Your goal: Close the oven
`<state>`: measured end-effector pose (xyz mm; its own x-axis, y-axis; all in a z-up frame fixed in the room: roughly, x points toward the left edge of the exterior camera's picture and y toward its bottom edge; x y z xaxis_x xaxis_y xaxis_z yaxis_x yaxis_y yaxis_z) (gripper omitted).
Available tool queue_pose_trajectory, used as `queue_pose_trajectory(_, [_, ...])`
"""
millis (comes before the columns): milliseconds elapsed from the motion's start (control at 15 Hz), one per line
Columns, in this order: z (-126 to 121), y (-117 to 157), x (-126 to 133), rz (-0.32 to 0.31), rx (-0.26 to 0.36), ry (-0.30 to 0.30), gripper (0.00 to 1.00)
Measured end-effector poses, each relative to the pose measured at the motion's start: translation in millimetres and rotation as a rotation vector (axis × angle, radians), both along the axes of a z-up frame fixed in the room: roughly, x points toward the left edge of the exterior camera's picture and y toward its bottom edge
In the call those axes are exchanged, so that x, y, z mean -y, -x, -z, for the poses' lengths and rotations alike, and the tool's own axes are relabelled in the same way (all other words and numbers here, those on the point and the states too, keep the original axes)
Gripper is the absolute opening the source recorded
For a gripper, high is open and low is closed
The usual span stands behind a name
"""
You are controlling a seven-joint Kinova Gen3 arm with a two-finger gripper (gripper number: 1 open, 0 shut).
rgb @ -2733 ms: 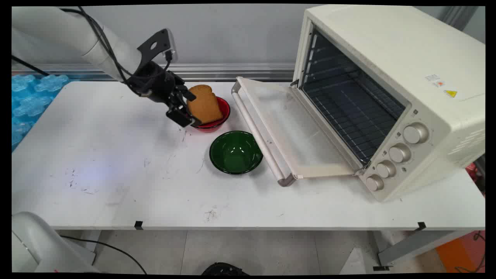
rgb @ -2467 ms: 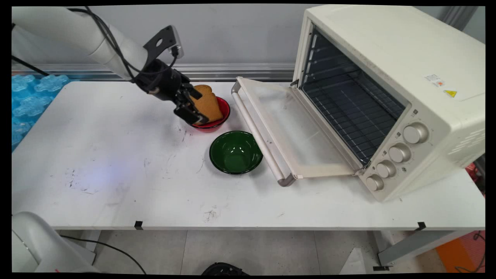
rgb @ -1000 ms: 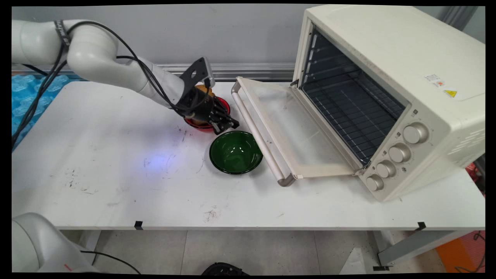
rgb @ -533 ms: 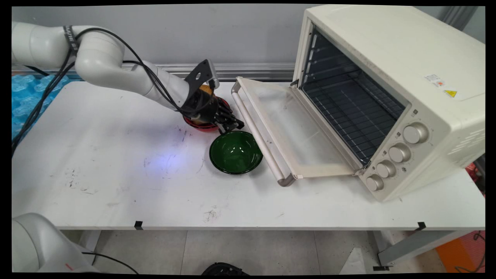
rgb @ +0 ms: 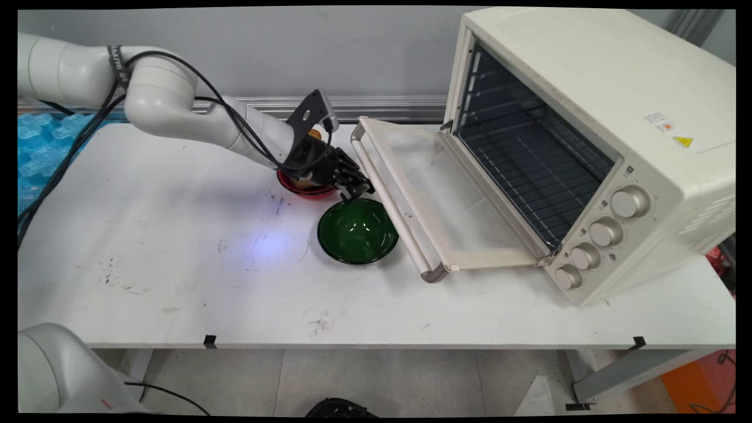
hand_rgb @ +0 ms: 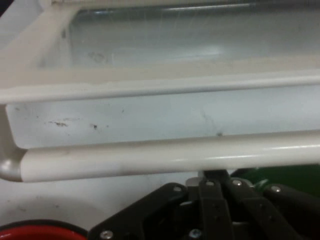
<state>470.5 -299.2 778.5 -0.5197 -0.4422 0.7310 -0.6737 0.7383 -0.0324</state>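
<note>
My gripper [rgb: 356, 189] hangs low between the red bowl [rgb: 297, 188] and the oven door's handle bar [rgb: 388, 202], just behind the green bowl [rgb: 357, 230]. Its fingers are shut with nothing between them. In the hand view the gripper [hand_rgb: 214, 181] sits right below the cream handle bar [hand_rgb: 165, 156], very close to it. A slice of brown bread [rgb: 316, 134] lies in the red bowl, mostly hidden by my wrist. The red bowl's rim [hand_rgb: 35, 232] and a bit of the green bowl [hand_rgb: 292, 176] show at the hand view's bottom corners.
The cream toaster oven [rgb: 593, 117] stands at the right with its glass door [rgb: 452, 194] folded down flat over the table [rgb: 176, 264]. The wire rack [rgb: 529, 158] inside is bare. Blue packing material [rgb: 35, 153] lies off the table's left end.
The gripper left the bread in the red bowl, passed rightward over the bowl and came down by the oven door's handle. Its fingers, open before, are now shut.
</note>
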Motion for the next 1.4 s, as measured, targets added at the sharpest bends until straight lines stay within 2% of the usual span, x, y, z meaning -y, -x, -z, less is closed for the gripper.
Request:
queue_pose_trajectory(800, [-1,5,5,-0.059,-0.066,-0.001,0.00])
queue_pose_trajectory(1400, [-14,8,16,-0.061,-0.093,0.022,0.00])
